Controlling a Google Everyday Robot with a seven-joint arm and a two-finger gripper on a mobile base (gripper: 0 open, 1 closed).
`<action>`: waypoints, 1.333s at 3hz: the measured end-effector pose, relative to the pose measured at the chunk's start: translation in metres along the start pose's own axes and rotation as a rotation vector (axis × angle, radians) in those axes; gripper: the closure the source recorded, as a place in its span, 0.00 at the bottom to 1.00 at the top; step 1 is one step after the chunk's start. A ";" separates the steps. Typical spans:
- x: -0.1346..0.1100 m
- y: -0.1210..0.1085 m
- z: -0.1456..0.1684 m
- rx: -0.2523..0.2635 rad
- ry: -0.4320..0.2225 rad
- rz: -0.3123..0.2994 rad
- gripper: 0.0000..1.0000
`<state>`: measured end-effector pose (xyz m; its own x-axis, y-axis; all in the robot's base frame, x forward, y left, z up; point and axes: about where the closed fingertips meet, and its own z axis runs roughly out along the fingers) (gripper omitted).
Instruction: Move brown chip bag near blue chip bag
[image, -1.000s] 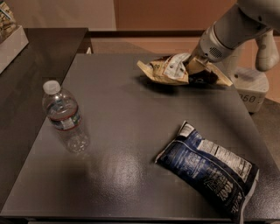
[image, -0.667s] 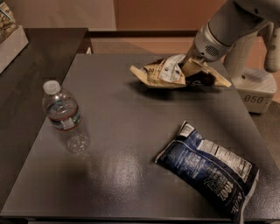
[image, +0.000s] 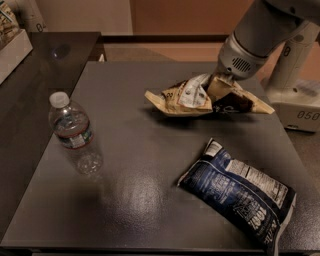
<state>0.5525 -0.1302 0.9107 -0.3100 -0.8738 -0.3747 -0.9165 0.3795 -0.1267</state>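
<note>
The brown chip bag (image: 187, 99), crinkled with cream-tan edges and a dark brown panel, hangs just above the grey table (image: 135, 165) at its far right. My gripper (image: 216, 86) comes down from the upper right and is shut on the bag's middle; the fingertips are hidden in the folds. The blue chip bag (image: 237, 192), navy with a white label, lies flat at the table's front right, below the held bag and apart from it.
A clear plastic water bottle (image: 72, 132) stands on the left of the table. A dark counter (image: 35, 85) adjoins on the left with a white box (image: 15, 47) on it. A white machine base (image: 300, 100) stands at the right.
My gripper has carried the brown chip bag to the left and toward the front, away from the table's far right edge. The blue bag and bottle have not moved.
</note>
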 end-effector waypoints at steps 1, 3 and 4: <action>0.009 0.028 0.003 -0.006 0.060 0.063 0.83; 0.016 0.053 0.007 -0.005 0.114 0.116 0.36; 0.015 0.054 0.008 -0.005 0.114 0.115 0.13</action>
<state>0.5004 -0.1209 0.8911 -0.4391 -0.8539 -0.2794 -0.8746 0.4774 -0.0845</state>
